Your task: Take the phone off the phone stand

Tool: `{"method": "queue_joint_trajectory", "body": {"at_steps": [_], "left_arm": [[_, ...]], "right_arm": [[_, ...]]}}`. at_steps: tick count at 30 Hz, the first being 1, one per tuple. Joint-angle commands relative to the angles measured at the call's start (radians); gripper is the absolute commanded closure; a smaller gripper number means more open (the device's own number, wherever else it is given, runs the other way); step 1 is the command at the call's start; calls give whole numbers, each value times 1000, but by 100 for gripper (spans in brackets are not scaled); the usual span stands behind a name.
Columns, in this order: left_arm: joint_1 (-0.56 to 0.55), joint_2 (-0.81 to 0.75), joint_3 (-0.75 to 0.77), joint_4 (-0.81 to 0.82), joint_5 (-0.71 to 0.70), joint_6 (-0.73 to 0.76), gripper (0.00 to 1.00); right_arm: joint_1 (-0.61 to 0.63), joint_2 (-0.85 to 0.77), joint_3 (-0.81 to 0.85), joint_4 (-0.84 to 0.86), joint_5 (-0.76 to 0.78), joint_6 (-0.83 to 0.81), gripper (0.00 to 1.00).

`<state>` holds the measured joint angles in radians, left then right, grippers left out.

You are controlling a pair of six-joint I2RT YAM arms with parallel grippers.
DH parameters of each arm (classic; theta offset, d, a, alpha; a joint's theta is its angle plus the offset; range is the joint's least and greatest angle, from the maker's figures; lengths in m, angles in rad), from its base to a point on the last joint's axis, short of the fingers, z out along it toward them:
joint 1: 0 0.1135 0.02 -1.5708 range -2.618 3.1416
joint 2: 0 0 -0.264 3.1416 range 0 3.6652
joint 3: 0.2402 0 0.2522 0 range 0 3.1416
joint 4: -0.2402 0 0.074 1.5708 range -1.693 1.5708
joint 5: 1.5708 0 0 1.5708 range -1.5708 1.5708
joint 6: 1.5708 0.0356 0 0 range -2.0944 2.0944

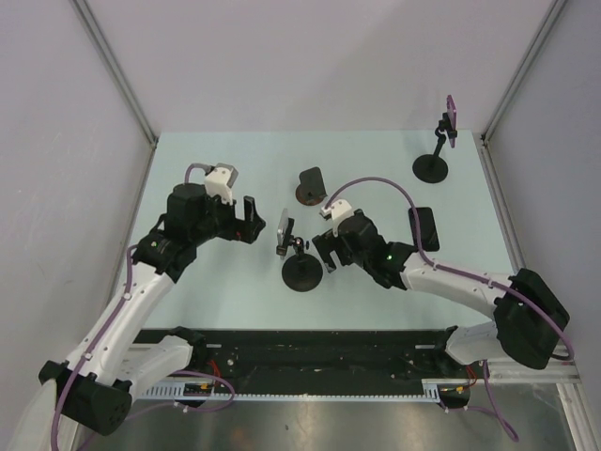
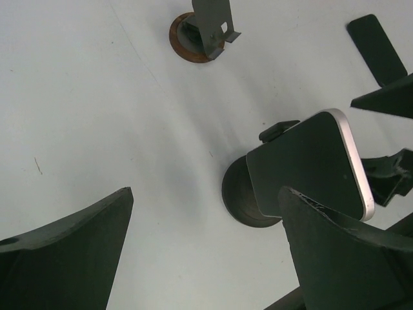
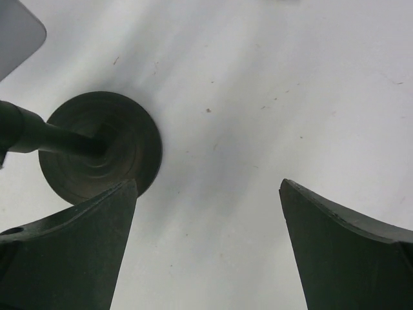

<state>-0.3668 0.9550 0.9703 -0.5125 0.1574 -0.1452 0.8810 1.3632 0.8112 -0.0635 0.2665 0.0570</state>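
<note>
Left fingers point(image 2: 64, 258) spread wide, phone point(image 2: 310, 165) edge near one; open table point(image 2: 116, 116) between.

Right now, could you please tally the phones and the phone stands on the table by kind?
Phone stands: 3 (centre stand, far-right stand, brown-based stand)
Phones: 3 (silver-edged phone on the centre stand, purple phone on the far-right stand, black phone lying flat)
Total: 6

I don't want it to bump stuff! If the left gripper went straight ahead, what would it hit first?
Probably the phone on its stand, right in front of one finger of the left gripper; depth is unclear.
</note>
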Motion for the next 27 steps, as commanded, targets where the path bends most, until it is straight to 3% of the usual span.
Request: {"method": "queue_joint_trajectory", "body": {"at_steps": [1,9,17,27], "left_arm": [[6,-28,-18,46,12,70,0],[20,-47,-64,83,-120,32,0],[51,-76,-119,118,-200,-17,0],[72,-93,-151,138,-203,-37,0]], "right_arm": [[6,-84,137,-114,31,-23,2],[84,-133,382,-272,20,208,3],[156,46,634,-383,59,336,3],[174,221,735,-397,109,346,13]]}}
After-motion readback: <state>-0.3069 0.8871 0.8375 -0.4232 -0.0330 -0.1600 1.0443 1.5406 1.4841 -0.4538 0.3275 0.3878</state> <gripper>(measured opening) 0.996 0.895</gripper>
